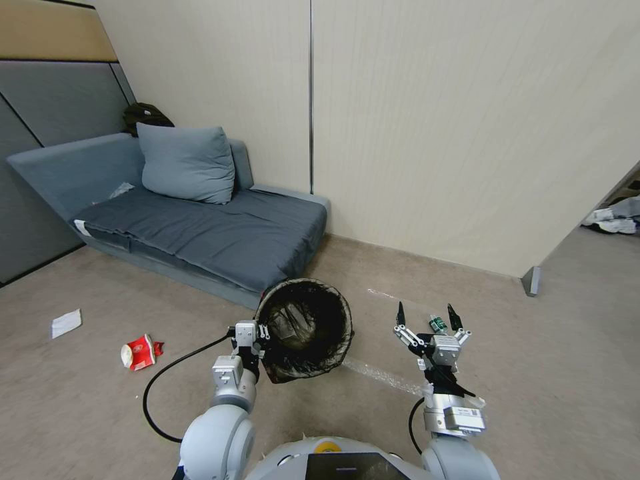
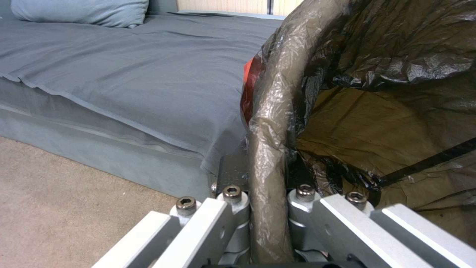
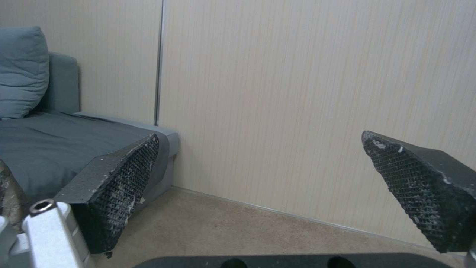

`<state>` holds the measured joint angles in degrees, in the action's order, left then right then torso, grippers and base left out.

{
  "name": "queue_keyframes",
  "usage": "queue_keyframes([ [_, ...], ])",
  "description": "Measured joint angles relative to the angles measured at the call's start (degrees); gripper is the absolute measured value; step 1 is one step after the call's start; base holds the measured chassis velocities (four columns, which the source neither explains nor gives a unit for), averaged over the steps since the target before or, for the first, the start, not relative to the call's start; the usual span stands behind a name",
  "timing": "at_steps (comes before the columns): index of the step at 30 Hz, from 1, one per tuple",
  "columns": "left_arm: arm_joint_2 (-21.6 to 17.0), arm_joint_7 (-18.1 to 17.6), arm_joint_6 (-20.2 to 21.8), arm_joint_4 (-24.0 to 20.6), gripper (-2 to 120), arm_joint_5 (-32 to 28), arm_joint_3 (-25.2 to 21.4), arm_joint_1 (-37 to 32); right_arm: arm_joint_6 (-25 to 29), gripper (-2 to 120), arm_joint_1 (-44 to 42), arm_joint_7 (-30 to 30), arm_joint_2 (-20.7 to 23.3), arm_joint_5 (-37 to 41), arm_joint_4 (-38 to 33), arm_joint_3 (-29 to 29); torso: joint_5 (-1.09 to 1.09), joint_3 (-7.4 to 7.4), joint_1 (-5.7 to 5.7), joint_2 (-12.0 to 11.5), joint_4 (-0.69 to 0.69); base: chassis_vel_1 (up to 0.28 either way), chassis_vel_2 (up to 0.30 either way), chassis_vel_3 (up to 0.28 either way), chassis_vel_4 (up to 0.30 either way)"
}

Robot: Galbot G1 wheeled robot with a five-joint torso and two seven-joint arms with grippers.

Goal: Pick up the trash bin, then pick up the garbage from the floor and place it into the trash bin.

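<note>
The left pincer (image 1: 261,331) pinched the trash bin (image 1: 307,330) at its rim. The right pincer (image 1: 427,315) hung spread. A red packet (image 1: 139,352) lay far left.

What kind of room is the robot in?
Probably a small sitting room or lounge corner. There's a grey sofa with a pillow against a panelled wall, and carpet on the floor. The left gripper holds a trash bin here.
</note>
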<state>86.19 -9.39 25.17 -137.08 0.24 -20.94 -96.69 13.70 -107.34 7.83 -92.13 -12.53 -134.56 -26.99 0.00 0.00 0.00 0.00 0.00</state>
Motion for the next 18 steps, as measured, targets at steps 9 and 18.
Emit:
queue_keyframes([
  [9, -0.1, 0.0, -0.3, -0.1, 2, 0.3, 0.1, -0.3, -1.3, 100, 1.7, -0.6, 0.0, 0.1, 0.5, -2.2, 0.01, 0.00, 0.00, 0.0, 0.01, 0.000, 0.000, 0.000, 0.000],
  [18, -1.1, 0.0, -0.4, 0.0, 2, 0.3, 0.2, -0.2, -6.0, 100, 7.4, -2.9, -0.1, 4.7, 2.6, -8.8, 0.00, 0.00, 0.00, 0.0, -0.02, 0.000, 0.000, 0.000, 0.000],
])
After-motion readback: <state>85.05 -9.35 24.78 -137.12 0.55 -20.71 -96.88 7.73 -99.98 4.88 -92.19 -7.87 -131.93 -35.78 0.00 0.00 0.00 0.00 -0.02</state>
